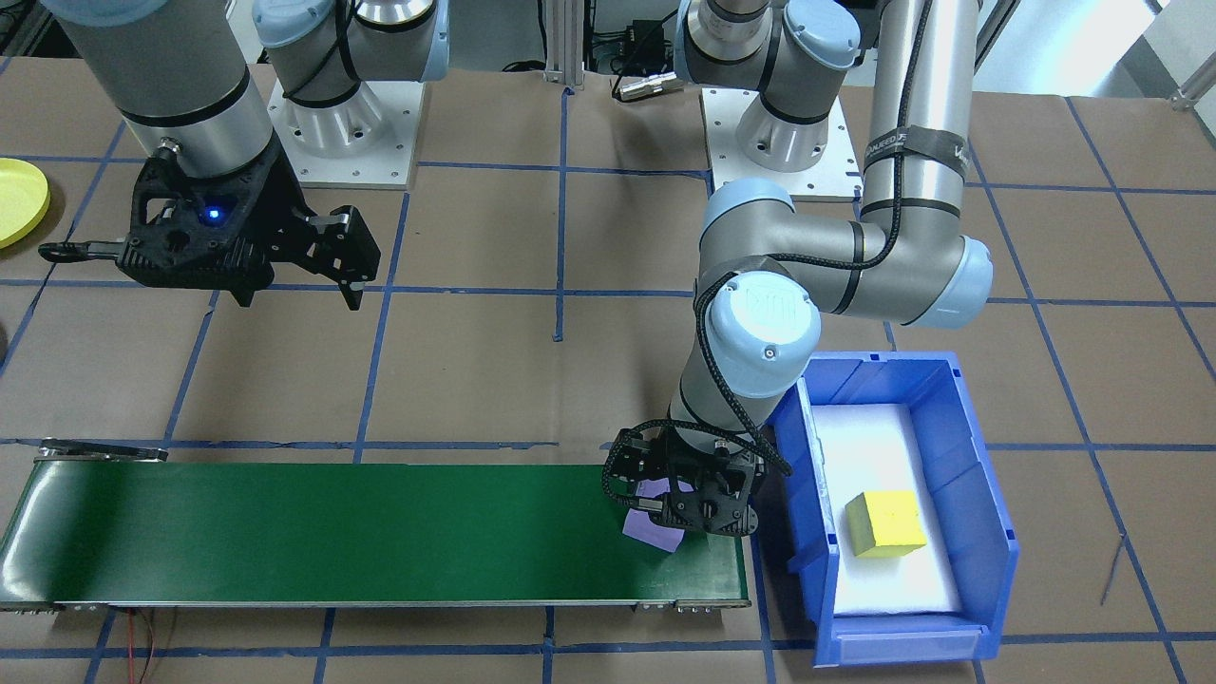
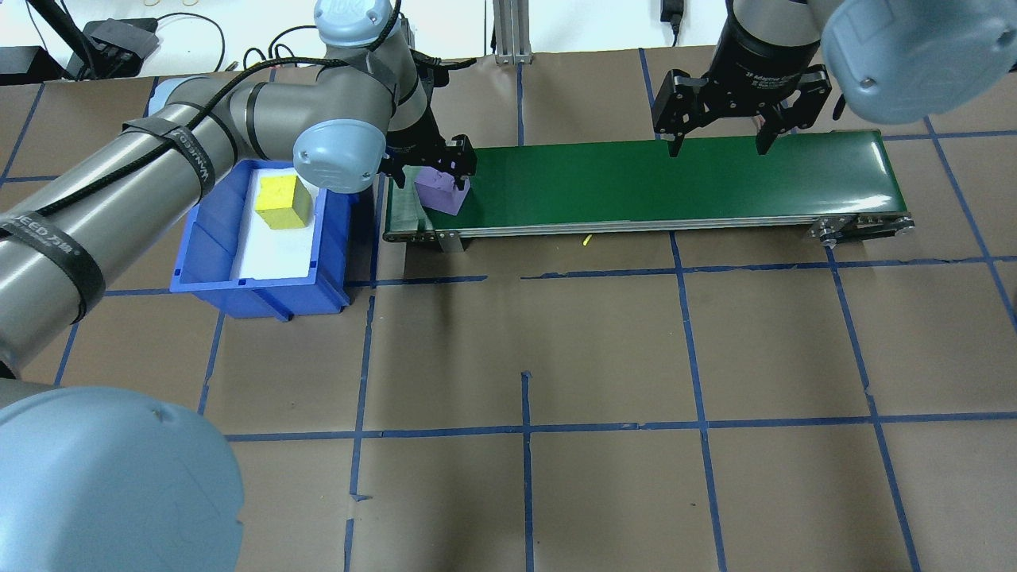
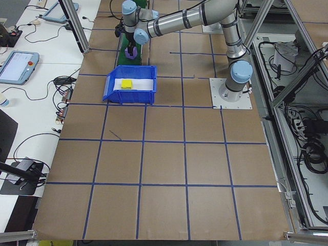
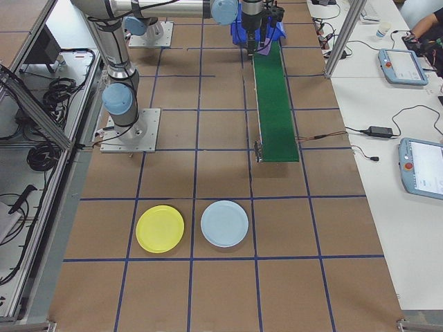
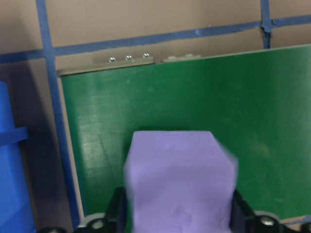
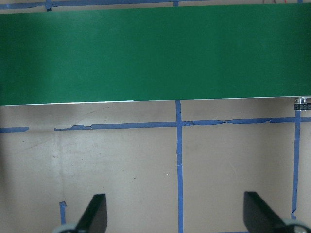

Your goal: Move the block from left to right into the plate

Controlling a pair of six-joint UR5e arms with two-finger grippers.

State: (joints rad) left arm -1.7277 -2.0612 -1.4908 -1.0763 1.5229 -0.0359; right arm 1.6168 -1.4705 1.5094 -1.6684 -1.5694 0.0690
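Pale purple foam block (image 2: 441,191) on green belt (image 2: 651,179), clamped between left gripper (image 2: 435,163) fingers (image 5: 119,208); right gripper (image 2: 719,143) fingers (image 6: 95,213) spread apart.

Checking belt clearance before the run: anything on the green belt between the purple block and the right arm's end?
Nothing visible. The purple block sits in the left claw at the conveyor belt's left end; the belt is bare up to the open right claw.

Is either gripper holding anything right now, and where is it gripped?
The left gripper holds the purple block by two opposite side faces, over the green belt. The right gripper is open and empty.
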